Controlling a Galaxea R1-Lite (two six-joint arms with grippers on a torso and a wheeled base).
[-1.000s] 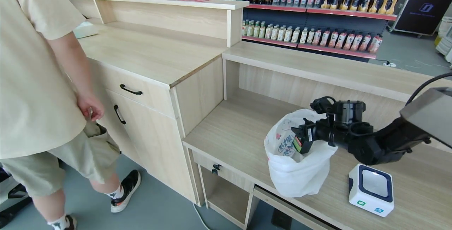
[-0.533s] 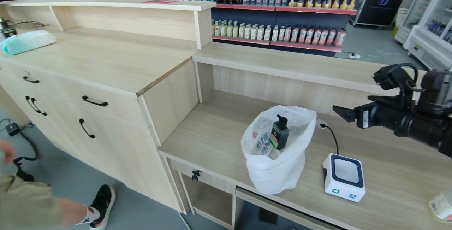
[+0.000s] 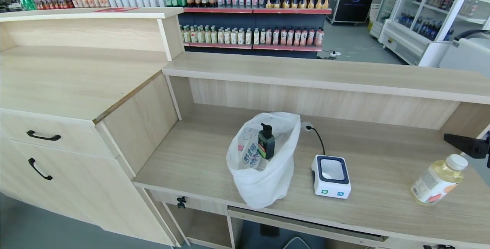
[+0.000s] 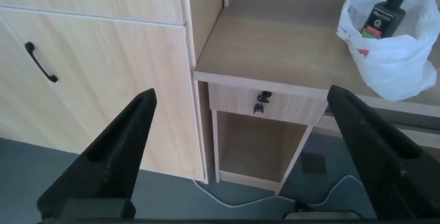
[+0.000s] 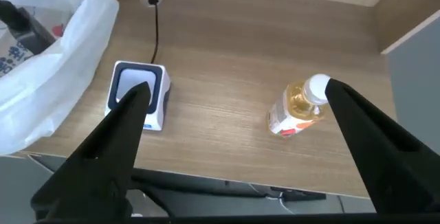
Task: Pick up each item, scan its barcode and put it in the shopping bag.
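My right gripper (image 5: 237, 93) is released, its two black fingers spread wide with nothing between them. It hangs above the wooden counter (image 3: 199, 157), over the bare stretch between the barcode scanner (image 3: 331, 170) and the bottle of yellow liquid (image 3: 438, 180). In the head view one of its fingers (image 3: 465, 145) pokes in from the right edge, just beyond the bottle's white cap.

That bottle rests on its base near the right end of the counter, well apart from the scanner. Its cap is uppermost and its long axis leans up toward the far right in my head camera. I cannot tell whether that lean is real.

The white shopping bag (image 3: 260, 172) stands open at the near edge of the counter, just left of the scanner. Inside it a dark pump bottle (image 3: 266, 142) sits upright with its pump head on top, its long axis close to vertical and its label facing the near side.

The scanner lies flat with its window facing up, and a black cable (image 3: 317, 140) runs from its far side to a hole in the counter.

My left gripper (image 4: 240, 97) is also released and empty. It hangs over the floor in front of the cabinet, left of the bag.
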